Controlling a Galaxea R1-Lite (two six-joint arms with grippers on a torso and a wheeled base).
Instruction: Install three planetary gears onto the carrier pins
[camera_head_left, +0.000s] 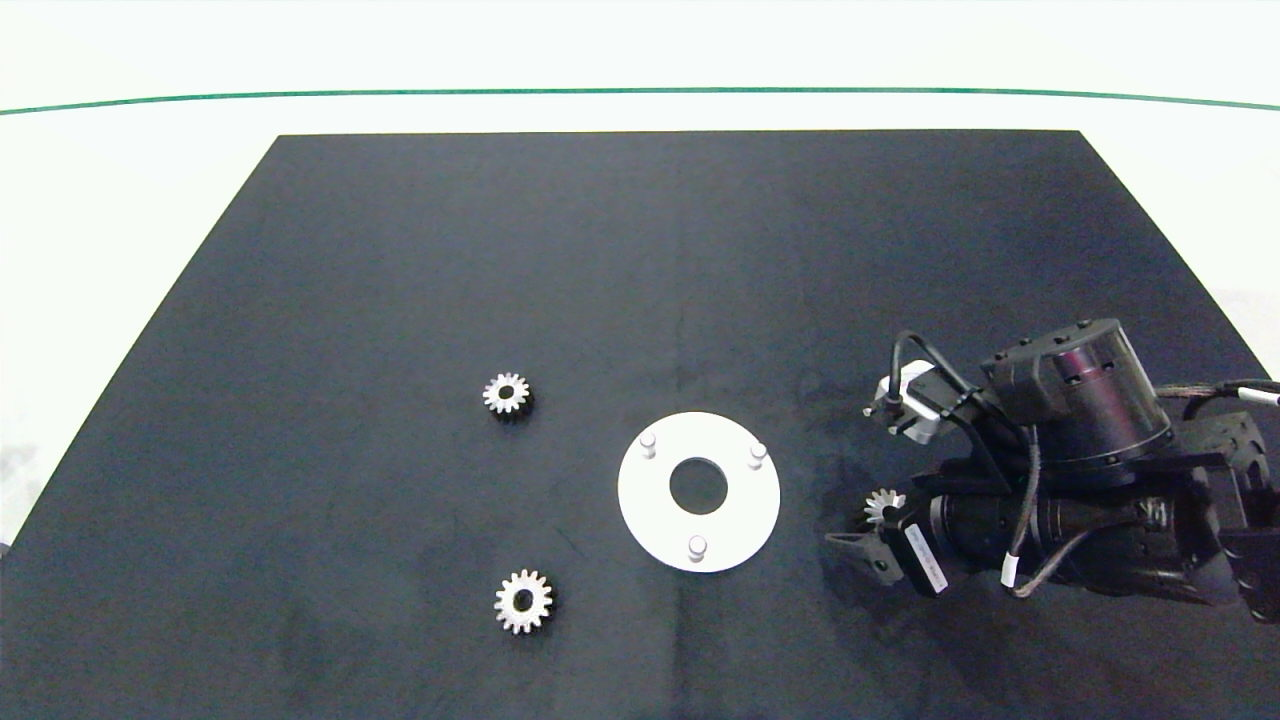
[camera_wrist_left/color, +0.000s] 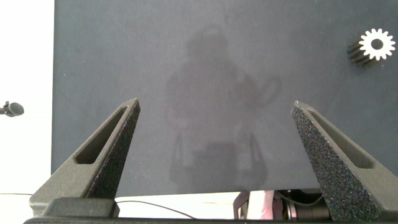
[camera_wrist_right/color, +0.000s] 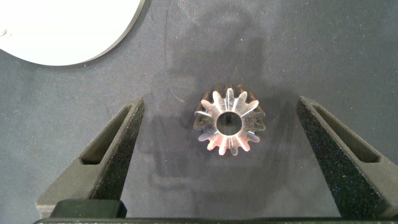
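The white carrier disc (camera_head_left: 655, 505) lies on the black mat, its three carrier pins (camera_head_left: 697, 546) standing bare in a triangle. Two silver planetary gears lie flat to its left, one farther back (camera_head_left: 507, 394) and one nearer the front (camera_head_left: 523, 601). A third gear (camera_head_left: 884, 505) lies flat on the mat just right of the disc. My right gripper (camera_head_left: 872, 520) is open around it. In the right wrist view this gear (camera_wrist_right/color: 228, 121) sits between the spread fingers (camera_wrist_right/color: 115, 149) with gaps on both sides. My left gripper (camera_wrist_left/color: 216, 104) is open over bare mat, with one gear (camera_wrist_left/color: 376, 45) off to the side.
The black mat (camera_head_left: 640, 260) covers most of the white table (camera_head_left: 120, 200), and a green line (camera_head_left: 640, 91) runs across the far side. An edge of the disc (camera_wrist_right/color: 68, 31) shows in the right wrist view. The left arm is outside the head view.
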